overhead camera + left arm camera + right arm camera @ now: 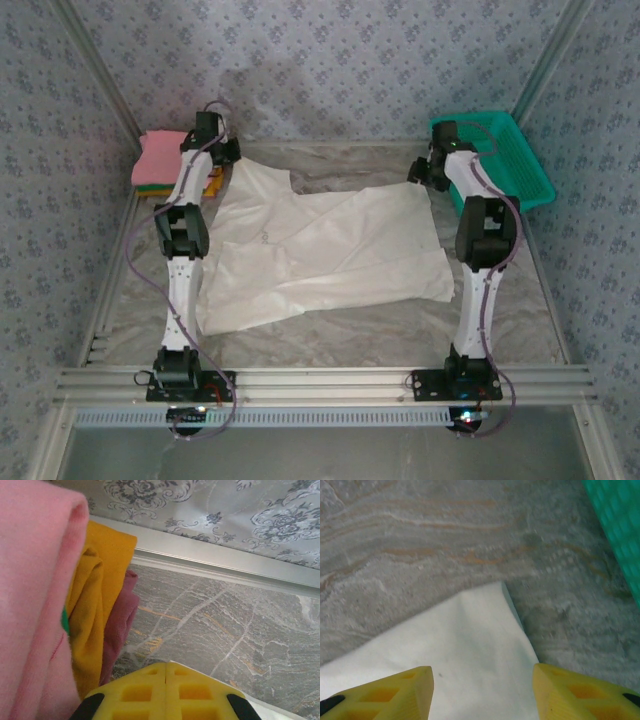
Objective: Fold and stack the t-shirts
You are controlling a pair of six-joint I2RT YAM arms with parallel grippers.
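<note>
The white t-shirt (320,250) lies spread and partly folded across the middle of the desk (330,340). Its far right corner sits under the right gripper (482,670), which is released with its jaws parted, and the teal basket (500,160) stands just to the right of it. The left gripper (165,666) is clenched at the shirt's far left corner, close beside the stack of folded shirts (160,160) in the far left corner, pink on top over green and orange.
</note>
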